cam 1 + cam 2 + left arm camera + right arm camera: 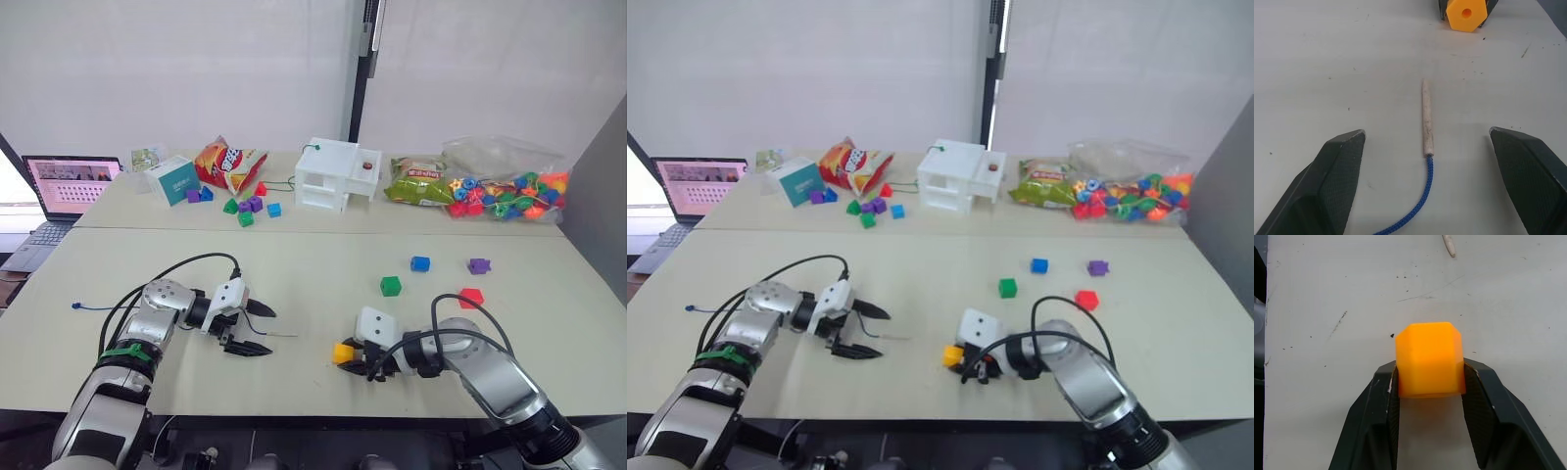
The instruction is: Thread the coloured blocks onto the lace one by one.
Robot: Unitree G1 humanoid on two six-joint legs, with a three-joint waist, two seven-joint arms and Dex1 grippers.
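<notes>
Five blocks on the near bench point(294, 284): orange block point(1430, 360) clamped in the right gripper point(361, 364) jaws; green point(391, 286), blue point(420, 263), purple point(478, 265) and red point(471, 298) lie loose beyond it, well apart. One lace point(1418, 205), pale tip point(1427, 117) flat on the bench between the spread, empty jaws of the left gripper point(257, 330), pointing at the orange block. Far bench: bag of beads point(505, 186), white toy house point(333, 174), snack bags, small blocks, laptop point(67, 191).

table point(294, 274) pale, speckled | on it: lace point(1426, 122), green block point(391, 285), blue block point(420, 263), purple block point(478, 265), red block point(471, 298)
</notes>
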